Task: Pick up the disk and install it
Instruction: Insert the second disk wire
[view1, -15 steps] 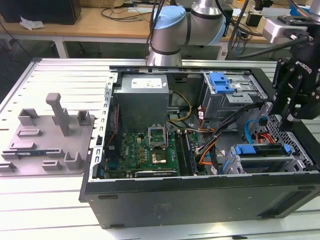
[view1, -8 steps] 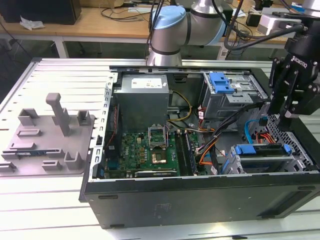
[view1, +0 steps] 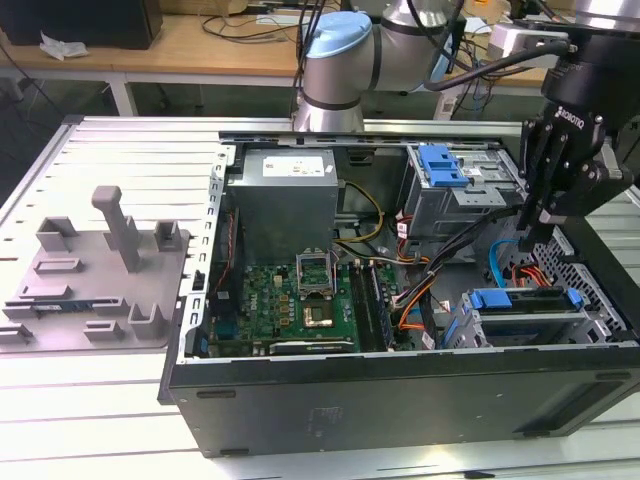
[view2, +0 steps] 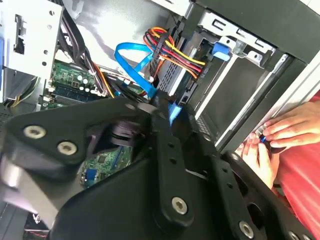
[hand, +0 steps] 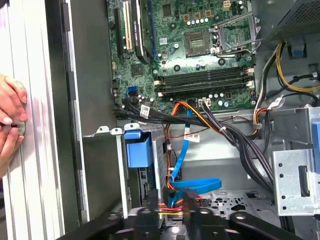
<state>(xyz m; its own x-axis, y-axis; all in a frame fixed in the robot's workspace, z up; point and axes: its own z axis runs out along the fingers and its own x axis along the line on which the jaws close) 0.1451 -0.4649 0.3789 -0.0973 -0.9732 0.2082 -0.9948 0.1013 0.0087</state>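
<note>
Hovering over the blue-framed metal disk (view1: 525, 305) seated in its bay, the black tool (view1: 533, 225) looks half open, empty.

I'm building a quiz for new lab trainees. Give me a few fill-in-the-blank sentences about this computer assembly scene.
1. In the exterior view, the gripper hangs over the open computer case near its ____ end.
2. The disk sits in a bay, framed by a carrier bracket coloured ____.
3. The grey fixture plate lies outside the case, on the exterior view's ____.

Missing words: right; blue; left.
</note>
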